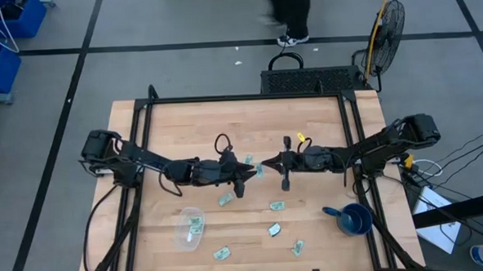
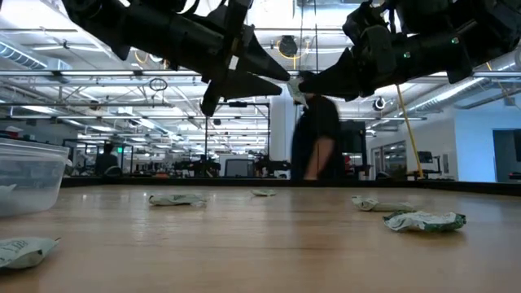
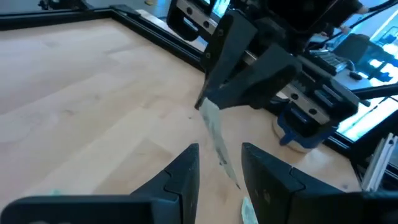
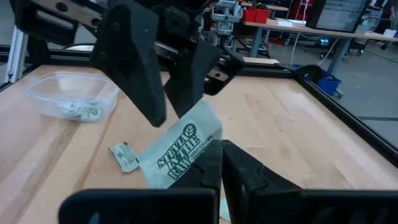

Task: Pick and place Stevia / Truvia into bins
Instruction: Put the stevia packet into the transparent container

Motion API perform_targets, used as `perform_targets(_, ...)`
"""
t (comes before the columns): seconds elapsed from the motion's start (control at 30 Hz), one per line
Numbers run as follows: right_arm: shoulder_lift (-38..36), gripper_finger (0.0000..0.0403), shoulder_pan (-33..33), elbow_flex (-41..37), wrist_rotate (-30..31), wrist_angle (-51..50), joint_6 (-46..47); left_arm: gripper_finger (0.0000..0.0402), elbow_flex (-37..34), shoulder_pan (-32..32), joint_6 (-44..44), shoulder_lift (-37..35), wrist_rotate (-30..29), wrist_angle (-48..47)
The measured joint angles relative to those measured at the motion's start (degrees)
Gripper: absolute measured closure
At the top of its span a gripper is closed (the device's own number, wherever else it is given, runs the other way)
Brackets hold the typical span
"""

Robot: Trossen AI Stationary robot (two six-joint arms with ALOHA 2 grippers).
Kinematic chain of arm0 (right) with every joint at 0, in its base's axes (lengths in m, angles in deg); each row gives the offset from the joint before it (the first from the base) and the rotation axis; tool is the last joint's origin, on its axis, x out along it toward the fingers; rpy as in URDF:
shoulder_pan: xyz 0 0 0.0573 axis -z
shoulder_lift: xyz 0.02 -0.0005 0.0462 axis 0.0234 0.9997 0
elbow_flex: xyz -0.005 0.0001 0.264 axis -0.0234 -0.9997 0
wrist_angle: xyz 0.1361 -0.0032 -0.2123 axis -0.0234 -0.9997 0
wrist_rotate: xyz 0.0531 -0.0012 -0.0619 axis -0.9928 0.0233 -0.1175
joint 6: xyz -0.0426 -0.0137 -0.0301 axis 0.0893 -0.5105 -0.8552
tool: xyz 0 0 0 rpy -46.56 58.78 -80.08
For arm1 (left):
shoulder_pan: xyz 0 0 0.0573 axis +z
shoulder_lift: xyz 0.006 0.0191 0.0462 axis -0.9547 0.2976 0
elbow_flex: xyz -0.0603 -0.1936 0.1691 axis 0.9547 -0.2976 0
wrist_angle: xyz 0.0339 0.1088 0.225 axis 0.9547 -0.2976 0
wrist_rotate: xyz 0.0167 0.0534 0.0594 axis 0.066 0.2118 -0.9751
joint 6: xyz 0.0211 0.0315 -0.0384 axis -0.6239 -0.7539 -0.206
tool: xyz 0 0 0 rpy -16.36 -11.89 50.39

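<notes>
Above the wooden table (image 1: 306, 116), the right gripper (image 4: 214, 165) pinches a Stevia sachet (image 4: 180, 152); the left gripper (image 3: 219, 168) gapes beside it. Loose sachets (image 1: 276, 206) lie near the tub (image 1: 189, 228).

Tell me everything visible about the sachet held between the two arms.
The sachet is a flat pale-green paper packet printed "Stevia in the Raw", slightly creased. It hangs in the air above the table's middle, pinched at one end by the shut right claw. Its free end points toward the left claw, whose fingers stand open around it, apparently not touching.
</notes>
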Motion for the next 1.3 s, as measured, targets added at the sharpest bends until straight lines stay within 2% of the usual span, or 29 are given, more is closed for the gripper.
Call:
perform_targets(0.3,-0.01,0.0403,0.02,0.0,0.0,0.15,-0.03,0.0277,0.0,1.91,-1.16,-0.03,2.89,0.07)
perform_targets(0.83,-0.01,0.0403,0.02,0.02,-0.24,3.01,-0.05,0.028,0.0,3.03,-4.22,-0.03,3.31,0.38)
perform_targets(0.97,-0.01,0.0403,0.02,0.02,-0.24,4.04,-0.05,0.0311,0.0,3.05,-5.9,-0.03,3.46,0.44)
perform_targets(1.13,-0.01,0.0403,0.02,0.02,-0.26,4.07,-0.05,0.0386,0.0,3.05,-7.8,-0.03,3.51,0.46)
perform_targets(1.3,-0.01,0.0401,0.02,0.02,-0.26,4.04,-0.99,0.0396,-0.02,3.05,-7.84,-0.03,3.55,0.44)
